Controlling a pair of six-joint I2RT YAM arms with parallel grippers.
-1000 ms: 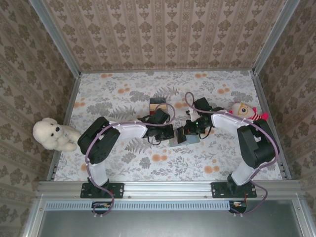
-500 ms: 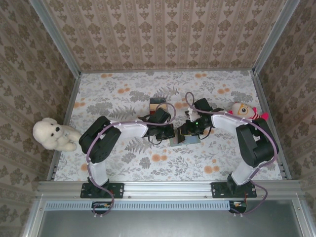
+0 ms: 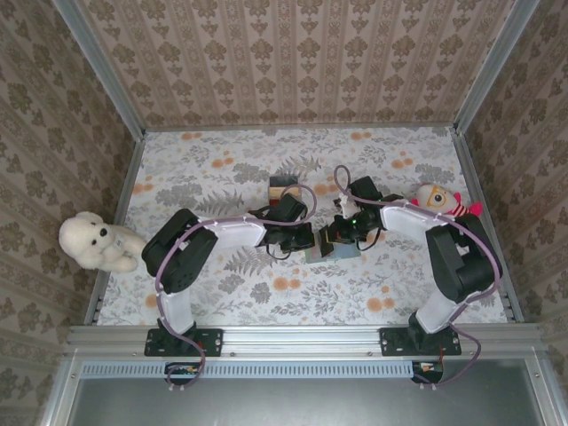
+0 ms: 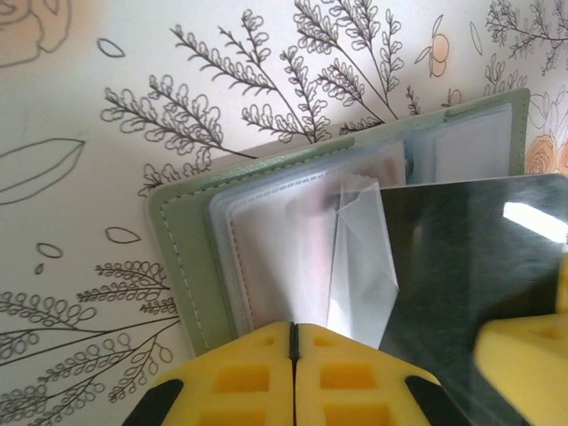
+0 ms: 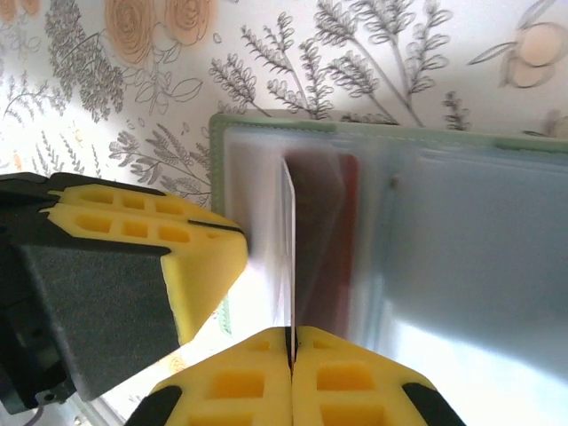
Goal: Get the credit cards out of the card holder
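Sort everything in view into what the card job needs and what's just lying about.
For the job: card holder; dark card, pinched by the right gripper; left gripper, shut at the holder's edge.
Lying about: white teddy bear; red-and-white plush doll; small box.

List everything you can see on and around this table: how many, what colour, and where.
card holder: one, grey-green, lying open at table centre, clear sleeves inside
card: one, dark grey, partly out of the holder
small box: one, tan and dark, behind the holder
teddy bear: one, white, at the table's left edge
plush doll: one, cream with red and pink, right side of table
table cover: one, white with grey leaves and orange flowers
left gripper: one, yellow fingers, shut at the holder's sleeve edge
right gripper: one, yellow fingers, shut on the card
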